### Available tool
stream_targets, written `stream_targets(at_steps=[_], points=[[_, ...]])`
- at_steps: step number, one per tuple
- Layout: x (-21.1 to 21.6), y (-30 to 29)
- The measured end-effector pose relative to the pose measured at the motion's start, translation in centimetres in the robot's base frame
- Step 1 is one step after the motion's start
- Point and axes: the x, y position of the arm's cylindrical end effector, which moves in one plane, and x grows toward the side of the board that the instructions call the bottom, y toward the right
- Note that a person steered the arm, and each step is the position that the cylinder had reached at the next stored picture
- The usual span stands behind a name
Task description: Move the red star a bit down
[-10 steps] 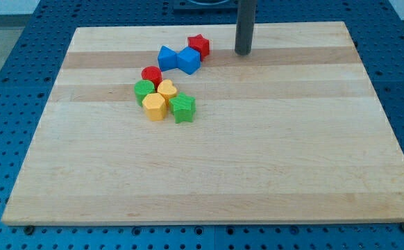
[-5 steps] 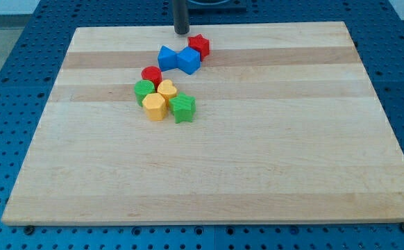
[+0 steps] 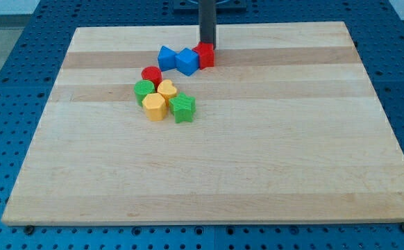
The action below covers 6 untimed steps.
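Camera view: our tip [image 3: 207, 46] meets the upper edge of the red star-shaped block [image 3: 205, 55] near the top of the pale wooden desk [image 3: 271, 153]; the star touches a blue block [image 3: 187, 61]. We carry no pincer, only a dark rod.

Counted on one wooden board [image 3: 271, 160]: two red blocks [image 3: 205, 55] [image 3: 151, 74], two blue blocks [image 3: 167, 57] [image 3: 187, 61], two green blocks [image 3: 144, 89] [image 3: 183, 108], two yellow blocks [image 3: 166, 89] [image 3: 154, 107].
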Motion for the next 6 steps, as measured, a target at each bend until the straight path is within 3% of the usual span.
stream_targets(at_steps=[3, 6], points=[[3.6, 2.5], [-1.1, 2.2]])
